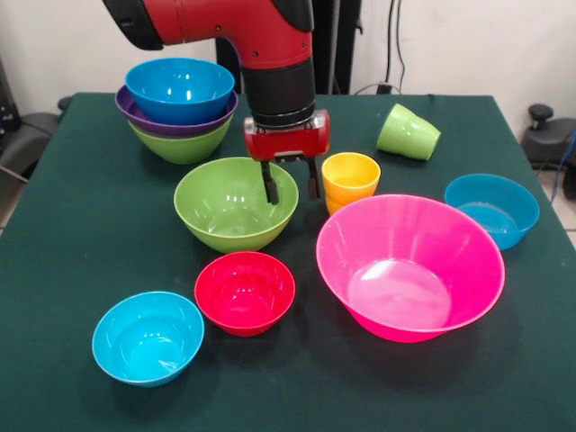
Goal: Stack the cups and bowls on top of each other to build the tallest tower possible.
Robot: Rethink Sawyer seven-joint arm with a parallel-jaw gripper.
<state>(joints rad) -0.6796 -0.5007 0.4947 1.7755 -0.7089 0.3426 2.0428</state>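
The robot's arm (236, 27) is a thick, glossy red tube with rounded black caps at its joints, bending into a black cylindrical wrist section. Below that wrist sits a boxy red gripper (292, 187) housing with a pale strip along its lower edge. Two short, slim black fingers (269, 186) project from the underside of the housing.

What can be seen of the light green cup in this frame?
The light green cup is a small tapered tumbler of glossy plastic. It lies tipped on its side on the dark green table, far right of the gripper, its base pointing lower right. Nothing touches it; the yellow-orange cup stands upright nearby, apart from it.
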